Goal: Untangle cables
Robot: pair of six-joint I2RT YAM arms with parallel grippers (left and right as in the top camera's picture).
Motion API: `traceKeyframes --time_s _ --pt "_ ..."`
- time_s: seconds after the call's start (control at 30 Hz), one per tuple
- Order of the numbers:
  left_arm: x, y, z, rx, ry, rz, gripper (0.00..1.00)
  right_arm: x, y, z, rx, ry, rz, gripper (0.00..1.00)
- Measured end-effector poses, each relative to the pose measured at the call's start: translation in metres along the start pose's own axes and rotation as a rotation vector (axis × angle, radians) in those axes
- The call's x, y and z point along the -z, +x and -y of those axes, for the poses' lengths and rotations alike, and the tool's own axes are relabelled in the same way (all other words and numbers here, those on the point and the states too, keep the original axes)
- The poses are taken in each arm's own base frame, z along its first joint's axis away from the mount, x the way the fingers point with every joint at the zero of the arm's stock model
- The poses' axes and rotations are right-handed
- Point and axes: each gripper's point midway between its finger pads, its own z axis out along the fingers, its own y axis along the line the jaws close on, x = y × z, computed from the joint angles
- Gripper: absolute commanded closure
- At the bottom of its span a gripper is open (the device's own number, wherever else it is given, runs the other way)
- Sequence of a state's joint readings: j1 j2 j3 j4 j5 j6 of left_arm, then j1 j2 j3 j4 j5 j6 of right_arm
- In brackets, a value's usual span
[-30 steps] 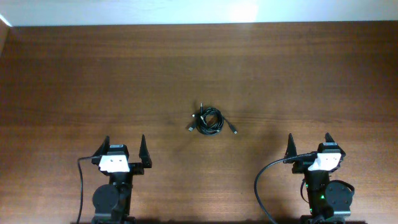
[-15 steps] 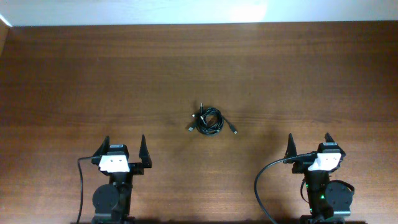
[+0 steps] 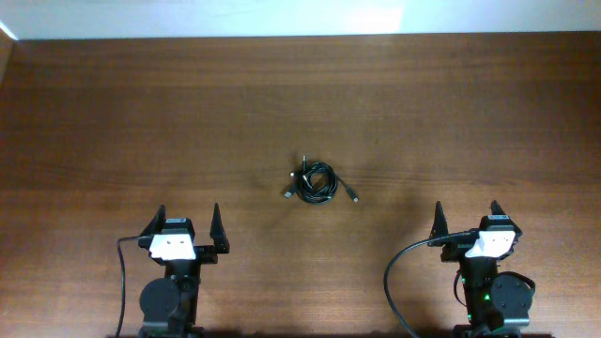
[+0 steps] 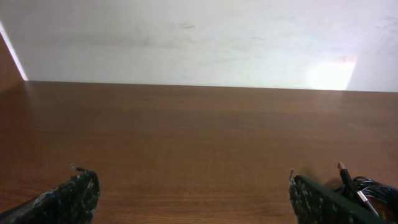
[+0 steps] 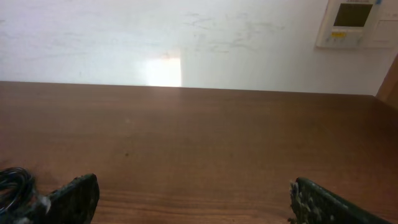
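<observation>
Dark wood desk [image 3: 300, 103], grain running L-R, filling nearly the whole overhead view. Pale wall [image 4: 199, 37] along far edge, w/ bright glare patch in both wrist views.

At near edge toward near-left corner, left arm [image 3: 169, 300]. At near edge toward near-right corner, right arm [image 3: 488, 296], small green light on its base. Well apart from each other, both pointing at far edge.

On left arm, left gripper [image 3: 188, 214]: fingers spread wide, nothing btwn them, touching nothing on desk. In left wrist view two dark textured fingertips [image 4: 78, 193] at bottom corners, wood btwn. On right arm, right gripper [image 3: 467, 208]: same, spread wide, holding nothing, tips at bottom corners of its own wrist view.

Thick black lead [image 3: 399, 272] looping out from right arm's inner side and down to near edge. Thinner lead [image 3: 122, 272] down left arm's outer side.

White wall panel [image 5: 354, 23] w/ small screen, top right in right wrist view.

Smallest: the cables [image 3: 316, 183], one small black knotted coil lying flat approx at desk centre, ahead of both arms, btwn their lines, well apart from each gripper. Also at bottom-right edge of left wrist view [image 4: 367, 190] and bottom-left edge of right wrist view [image 5: 13, 183]. Loose ends poking out of coil: one toward far edge [image 3: 304, 161], one to left [image 3: 285, 194], one to right [image 3: 354, 197]. Silvery plug tip [image 4: 364, 198] visible in left wrist view.
</observation>
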State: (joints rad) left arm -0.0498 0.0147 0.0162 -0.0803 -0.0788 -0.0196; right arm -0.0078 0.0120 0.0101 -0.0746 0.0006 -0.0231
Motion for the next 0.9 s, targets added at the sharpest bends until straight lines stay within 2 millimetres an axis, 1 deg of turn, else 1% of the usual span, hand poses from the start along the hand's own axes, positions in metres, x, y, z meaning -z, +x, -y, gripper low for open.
traceKeyframes --time_s 0.1,0.17,0.27,0.3,0.4,0.47,0.53,0.57,0.63,0.67,0.7,0.77,0.83,0.9 --pt "0.0 -0.004 0.0 0.001 0.001 0.016 0.01 0.0 0.0 0.0 0.0 0.0 0.0 0.02" --pt "0.0 -0.006 0.005 0.005 0.028 0.024 0.01 0.0 0.0 0.0 0.0 0.0 0.0 0.02" --pt "0.001 -0.01 0.021 0.009 0.123 0.041 0.01 0.0 0.0 0.0 0.0 0.0 0.0 0.02" --pt "0.003 -0.017 0.029 0.008 0.169 0.072 0.01 0.0 0.0 0.0 0.0 0.0 0.0 0.02" --pt "0.012 -0.051 0.046 -0.004 0.269 0.216 0.01 0.0 0.0 0.0 0.0 0.0 0.0 0.02" --pt "0.021 -0.077 0.051 -0.016 0.305 0.33 0.01 0.0 0.0 0.0 0.0 0.0 0.0 0.02" --pt "0.03 -0.098 0.054 -0.026 0.324 0.416 0.01 0.0 0.0 0.0 0.001 0.002 0.0 0.02" --pt "0.032 -0.102 0.055 -0.028 0.332 0.426 0.01 0.0 0.0 0.0 0.0 0.003 0.0 0.02" --pt "0.035 -0.108 0.057 -0.03 0.34 0.421 0.01 0.0 0.0 0.0 0.0 0.003 0.0 0.01" --pt "0.038 -0.117 0.057 -0.03 0.344 0.418 0.01 0.0 0.0 0.0 0.0 0.003 0.0 0.02" --pt "0.038 -0.118 0.058 -0.029 0.347 0.389 0.01 0.0 0.0 0.0 0.0 0.003 0.0 0.02" --pt "0.039 -0.126 0.059 -0.031 0.354 0.299 0.01 0.0 0.0 0.001 0.0 0.003 0.0 0.01" --pt "0.041 -0.144 0.061 -0.042 0.359 0.23 0.01 0.0 0.0 0.0 0.001 0.003 0.0 0.02" --pt "0.041 -0.155 0.062 -0.057 0.364 0.125 0.01 0.0 0.0 0.001 0.0 0.003 0.0 0.02"
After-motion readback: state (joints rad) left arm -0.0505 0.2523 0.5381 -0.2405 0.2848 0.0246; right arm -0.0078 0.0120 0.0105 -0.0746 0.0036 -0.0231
